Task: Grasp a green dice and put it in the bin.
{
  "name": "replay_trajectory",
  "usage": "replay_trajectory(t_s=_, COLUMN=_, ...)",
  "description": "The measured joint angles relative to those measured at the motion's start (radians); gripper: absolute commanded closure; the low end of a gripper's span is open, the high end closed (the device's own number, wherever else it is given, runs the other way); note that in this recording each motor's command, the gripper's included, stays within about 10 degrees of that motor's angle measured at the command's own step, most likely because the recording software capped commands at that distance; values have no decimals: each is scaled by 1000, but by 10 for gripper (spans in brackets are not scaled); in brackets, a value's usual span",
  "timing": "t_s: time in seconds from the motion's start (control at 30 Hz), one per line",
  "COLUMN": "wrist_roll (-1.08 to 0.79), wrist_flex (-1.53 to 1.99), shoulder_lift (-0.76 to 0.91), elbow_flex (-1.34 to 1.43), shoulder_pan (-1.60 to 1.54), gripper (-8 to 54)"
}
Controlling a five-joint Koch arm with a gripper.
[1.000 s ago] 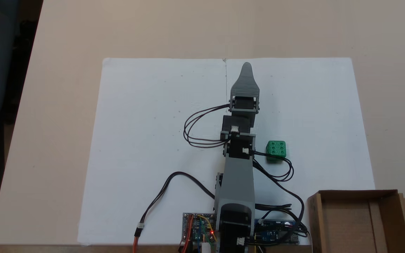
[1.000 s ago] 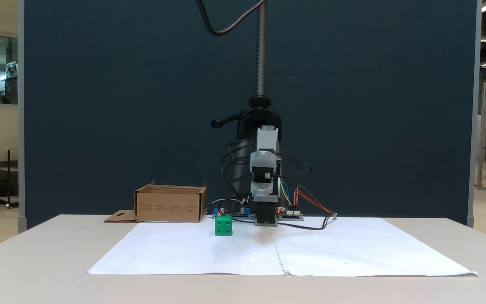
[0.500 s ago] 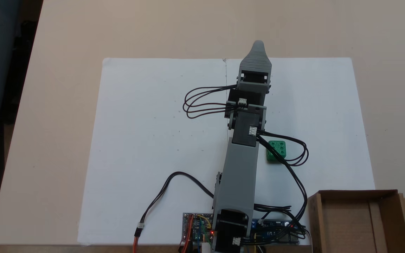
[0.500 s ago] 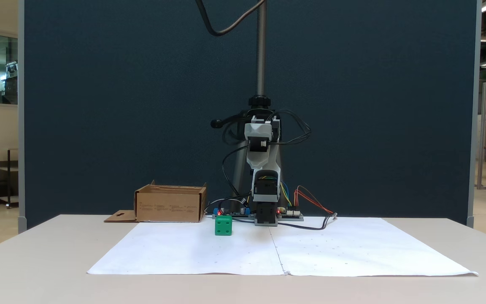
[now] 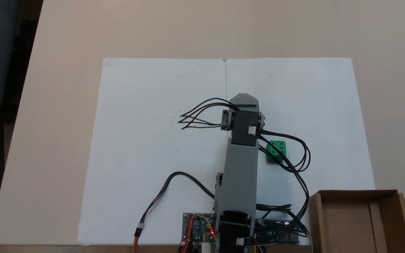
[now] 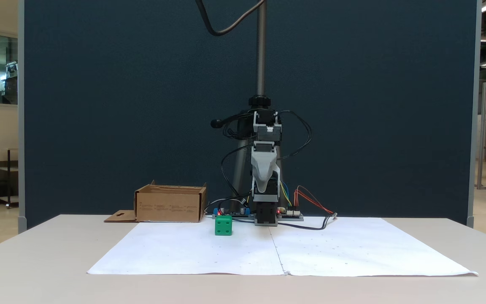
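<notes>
The green dice (image 5: 277, 149) rests on the white paper to the right of my arm, with black cables crossing in front of part of it. In a fixed view from the front, the dice (image 6: 223, 225) stands left of the arm's base. My gripper (image 6: 263, 190) hangs pointing down, well above the table and apart from the dice. From above, the gripper (image 5: 244, 100) shows as a grey cap beyond the elbow, and its jaws overlap so their gap is hidden. The bin (image 5: 357, 219), a brown cardboard box, sits at the lower right; from the front the bin (image 6: 170, 204) stands at the left rear.
White paper sheets (image 5: 153, 140) cover the middle of the tan table. Circuit boards (image 5: 197, 228) and loose cables lie by the arm's base. A metal stand pole (image 6: 261, 46) and a dark blue partition rise behind the arm.
The gripper has swung from stretched out over the far paper edge to pointing down at a slant, closer to the base. The dice and the bin have not moved.
</notes>
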Motion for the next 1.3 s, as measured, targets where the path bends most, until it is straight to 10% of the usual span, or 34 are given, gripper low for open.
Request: replay_trajectory(t_s=1.3, wrist_roll=-348, wrist_flex=-28, shoulder_lift=-221, elbow_flex=-9, shoulder_pan=402, gripper=2)
